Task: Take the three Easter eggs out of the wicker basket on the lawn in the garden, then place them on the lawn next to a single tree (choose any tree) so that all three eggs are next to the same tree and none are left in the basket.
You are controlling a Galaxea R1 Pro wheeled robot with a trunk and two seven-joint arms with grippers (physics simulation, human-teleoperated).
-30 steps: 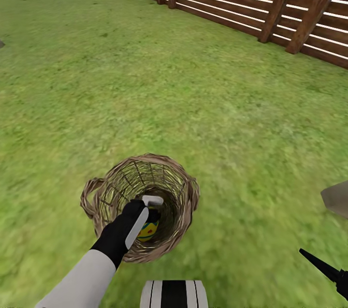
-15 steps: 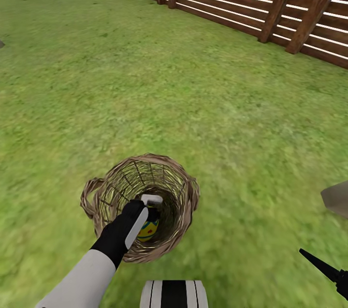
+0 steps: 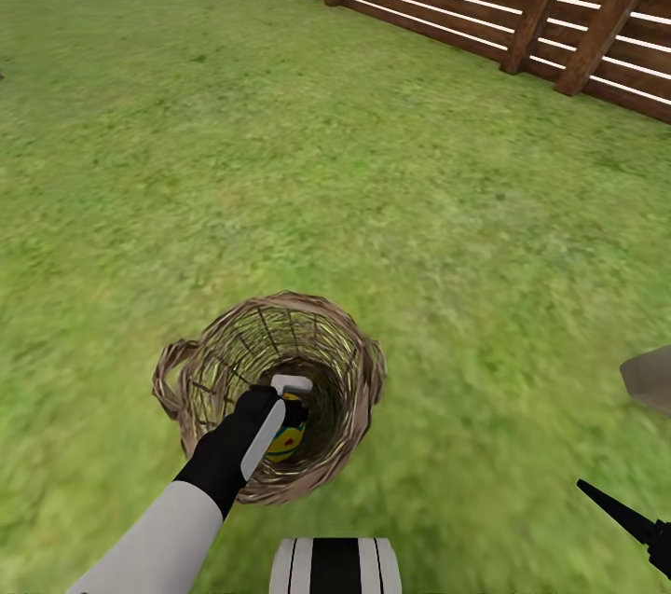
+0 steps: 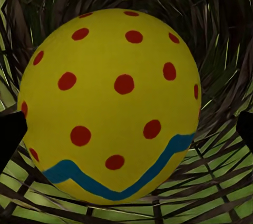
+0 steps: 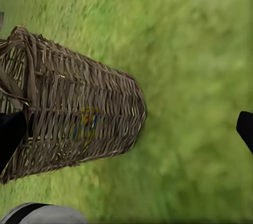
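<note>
Now the left gripper (image 3: 291,407) is reaching down inside the round brown open-weave wicker basket (image 3: 359,361), which is standing on the short green lawn (image 3: 419,202). It's going for a bright yellow egg with red dots and a blue zigzag band (image 4: 110,103), sitting deep in the basket squarely between the parted fingertips (image 4: 10,137), not yet gripped. By my reckoning this is the pick-up: close on the egg, then lift straight out past the braided rim. The right gripper (image 5: 126,134) is hanging open beside the basket, holding nothing.
</note>
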